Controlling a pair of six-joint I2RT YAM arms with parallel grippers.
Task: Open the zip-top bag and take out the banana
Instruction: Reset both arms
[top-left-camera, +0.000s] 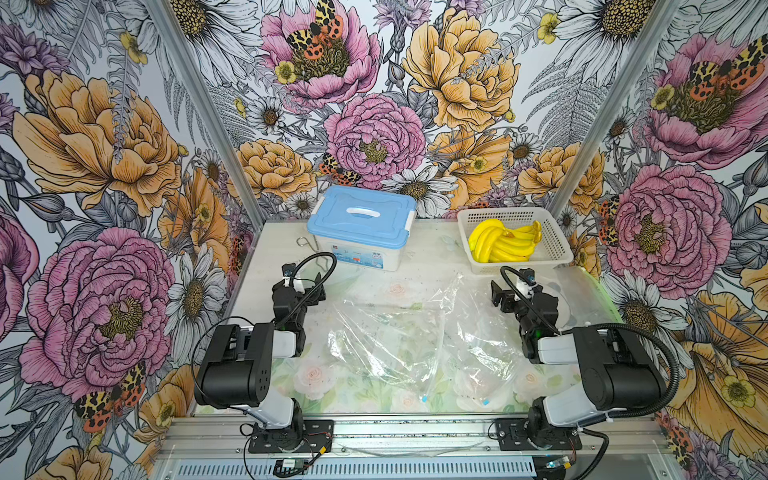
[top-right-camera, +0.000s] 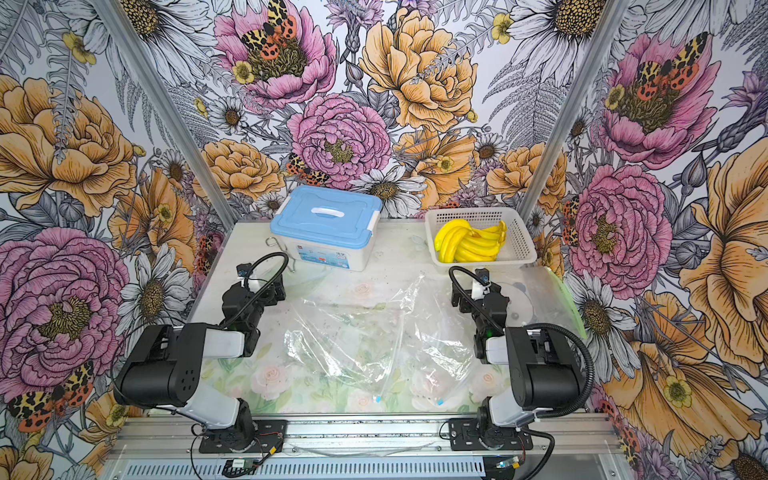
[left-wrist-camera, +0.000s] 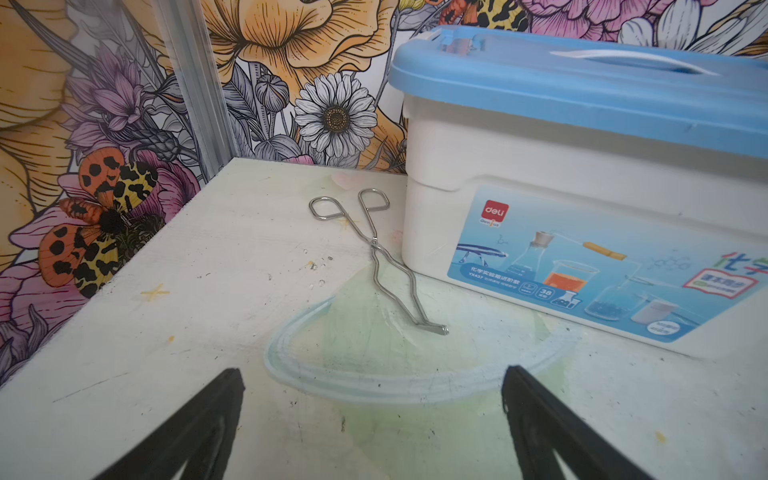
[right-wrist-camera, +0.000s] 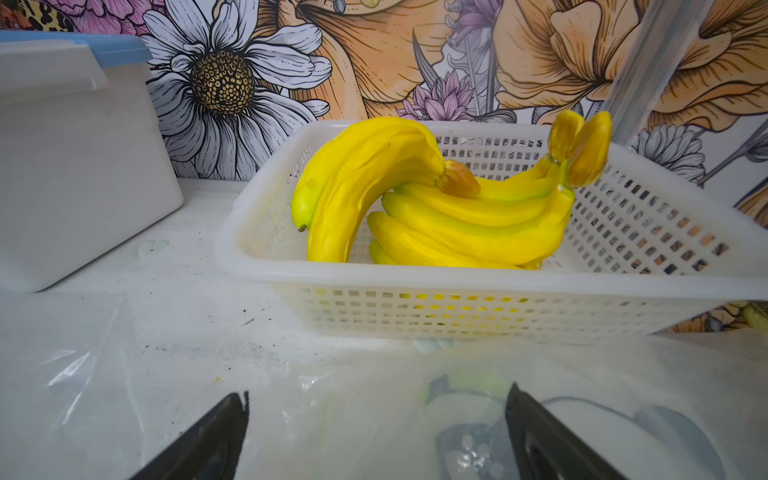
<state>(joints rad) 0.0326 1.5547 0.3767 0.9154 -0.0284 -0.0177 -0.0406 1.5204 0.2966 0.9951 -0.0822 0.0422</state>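
Looking down in both top views, we see the table (top-left-camera: 432, 255), covered in a pale flower print, filling the floor of a booth with flowered walls. Next in size come the two arms, one at each side of the near edge, both reaching toward the back. The left gripper (left-wrist-camera: 372, 376) hangs just above the table near the storage box, its jaws spread wide with nothing between them. The right gripper (right-wrist-camera: 377, 395) likewise stands wide apart and empty, low over clear plastic just in front of the basket; it does not touch that plastic.

Between the arms lie two clear zip-top bags (top-left-camera: 374, 349), crumpled and mostly flat on the table, side by side and overlapping where they meet. The right bag (top-left-camera: 478, 332) has a corner sticking up toward the back.

At the back stands a white storage box (top-left-camera: 361, 249) with its blue lid (top-left-camera: 361, 216) on. To its right, well apart, is a white mesh basket (top-left-camera: 519, 266). The bananas (top-left-camera: 503, 243) are in that basket: yellow bunches piled together, stems rising above the rim.

Metal tongs (left-wrist-camera: 374, 253) lie flat on the table just beside the box, on its left. Smallest of all, a blue slider (top-left-camera: 424, 398) sits at the near end of each bag; whether the zips are closed we cannot tell.
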